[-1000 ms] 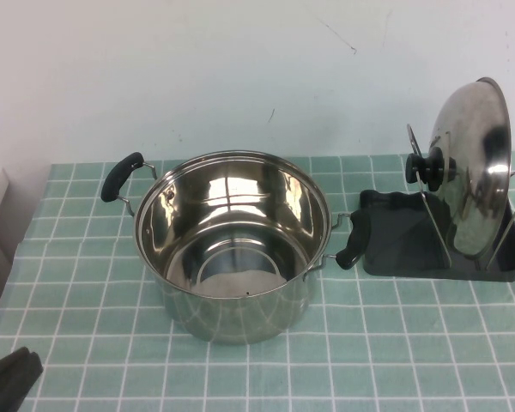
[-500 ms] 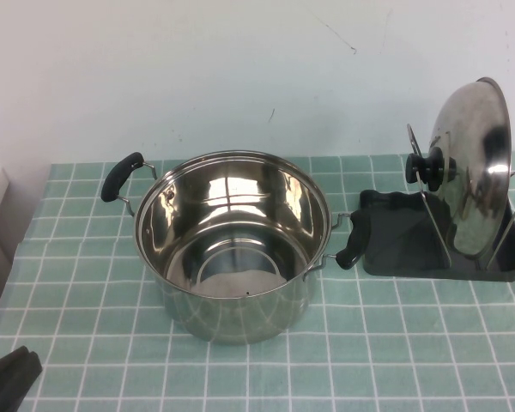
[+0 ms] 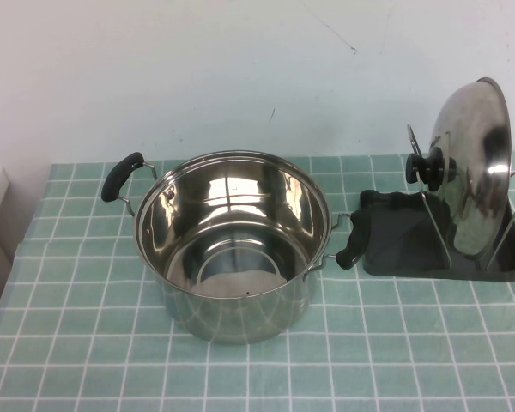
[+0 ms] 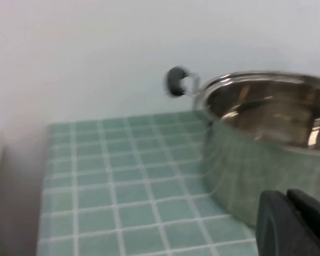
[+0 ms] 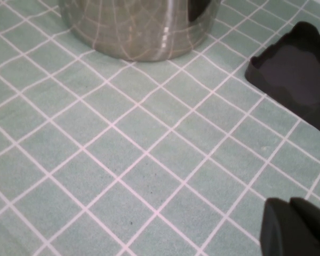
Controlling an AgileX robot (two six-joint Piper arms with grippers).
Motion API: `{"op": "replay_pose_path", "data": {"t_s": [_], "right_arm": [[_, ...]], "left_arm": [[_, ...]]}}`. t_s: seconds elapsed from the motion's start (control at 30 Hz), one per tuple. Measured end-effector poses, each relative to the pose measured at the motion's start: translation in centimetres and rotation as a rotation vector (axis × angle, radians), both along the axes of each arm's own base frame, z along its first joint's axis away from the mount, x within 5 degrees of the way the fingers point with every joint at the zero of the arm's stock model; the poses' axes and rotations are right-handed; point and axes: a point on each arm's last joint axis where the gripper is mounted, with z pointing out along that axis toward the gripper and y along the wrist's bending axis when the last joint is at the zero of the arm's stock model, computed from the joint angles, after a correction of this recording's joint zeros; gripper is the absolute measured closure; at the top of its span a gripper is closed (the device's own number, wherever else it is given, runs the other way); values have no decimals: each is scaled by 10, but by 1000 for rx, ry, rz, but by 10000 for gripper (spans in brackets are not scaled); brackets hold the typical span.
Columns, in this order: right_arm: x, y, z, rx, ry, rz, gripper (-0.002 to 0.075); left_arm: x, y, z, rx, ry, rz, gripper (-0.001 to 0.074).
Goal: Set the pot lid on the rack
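The pot lid (image 3: 474,167) is shiny steel with a black knob (image 3: 415,168). It stands on edge in the wire loops of the rack (image 3: 395,236), a dark grey tray at the right of the table. Neither gripper shows in the high view. My left gripper (image 4: 286,196) is shut and empty, raised above the table, off to the left of the pot (image 4: 266,133). My right gripper (image 5: 289,204) is shut and empty above the tiled cloth, with a corner of the rack's tray (image 5: 298,69) ahead of it. The lid does not show in either wrist view.
A deep steel pot (image 3: 232,245) with two black handles stands open in the middle of the green tiled cloth (image 3: 69,283), its right handle (image 3: 354,240) close to the rack. A white wall runs behind the table.
The dark left gripper that showed at the bottom left corner of the high view has drawn back out of that view. The lid, rack and pot have not moved.
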Motion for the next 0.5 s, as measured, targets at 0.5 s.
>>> {"op": "replay_pose_path", "data": {"t_s": [0.5], "right_arm": [[0,1,0,7,3,5,725]], "left_arm": [[2,8,-40,32,144,180,737]]}}
